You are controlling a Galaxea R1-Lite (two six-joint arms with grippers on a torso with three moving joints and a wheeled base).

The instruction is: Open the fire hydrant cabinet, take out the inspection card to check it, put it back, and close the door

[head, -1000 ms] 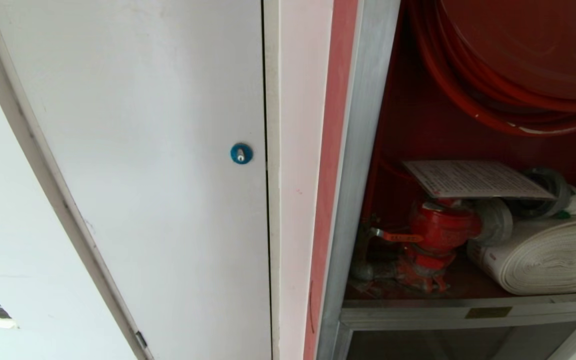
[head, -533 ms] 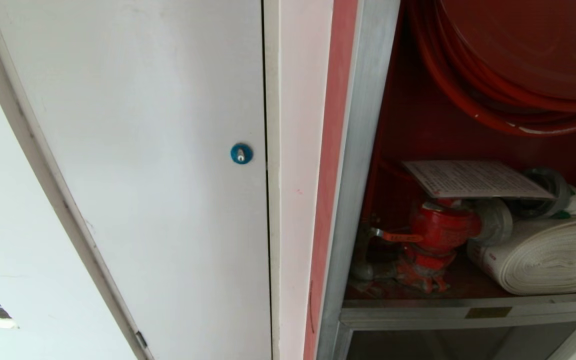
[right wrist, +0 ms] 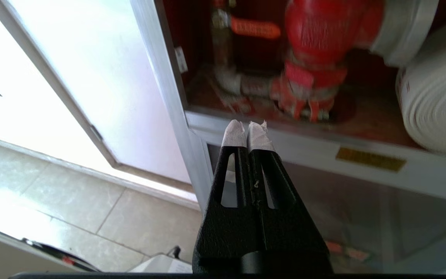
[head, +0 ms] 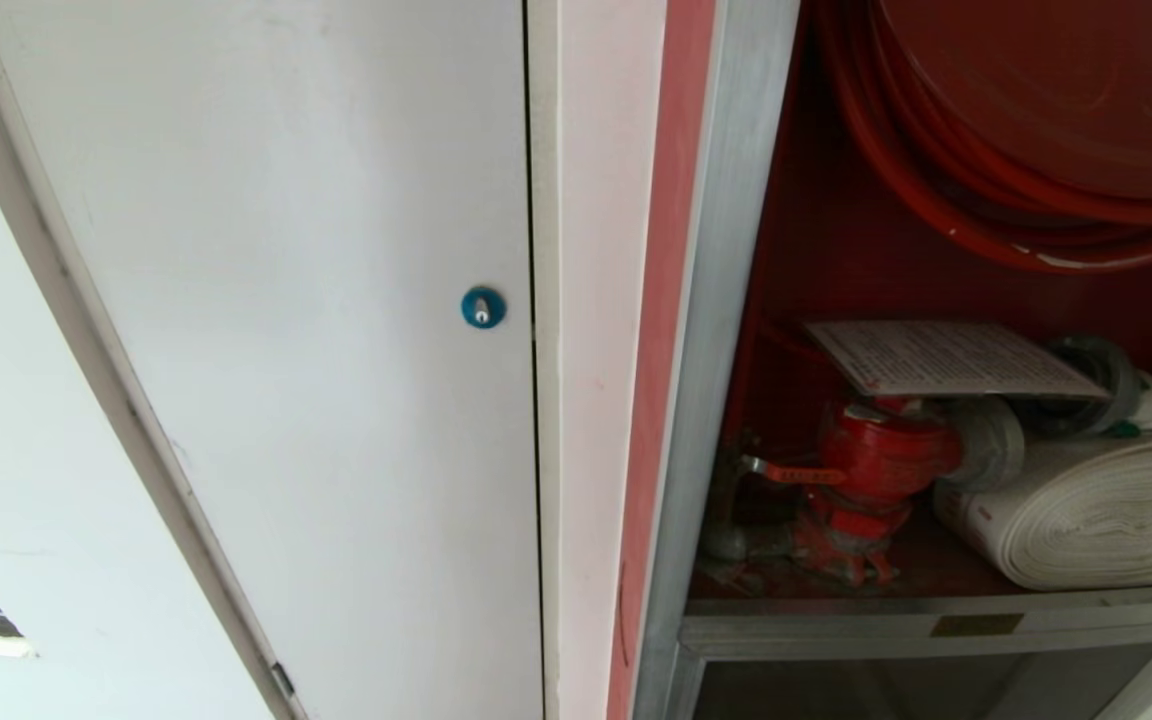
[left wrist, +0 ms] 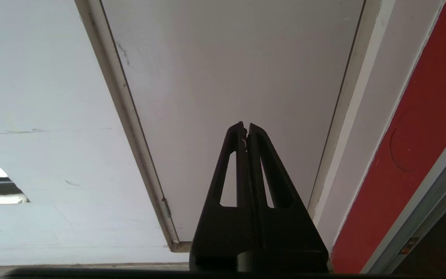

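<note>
Already the fire hydrant cabinet (head: 726, 300) is seen open: its red interior is exposed, and the glass door is not found in any view, so it is judged to be swung fully aside. To its 9 o'clock side in the head view, the white panel door (head: 336, 300) with the blue round lock (head: 483, 307) is kept closed; it is no part of the work.

Inside the cabinet, at 12 o'clock, the red hose reel (head: 1036, 120) is hung, so that the lower space is left free. The white rolled hose (head: 1096, 510) is laid on the floor of the cabinet at 4 o'clock from the red valve (head: 876, 470).

The inspection card (head: 946, 358) is rested flat on top of the valve, with its far end over the hose coupling. Probably it is stored there to be reached easily from the front.

The right gripper (right wrist: 248, 130) is held before the lower frame rail, below the valve, with its white-taped tips pressed together and nothing between them. It is judged that it must be raised and released before the card can be taken.

The left gripper (left wrist: 246, 128) is parked before the white panel door, its jaws also clenched on nothing.
</note>
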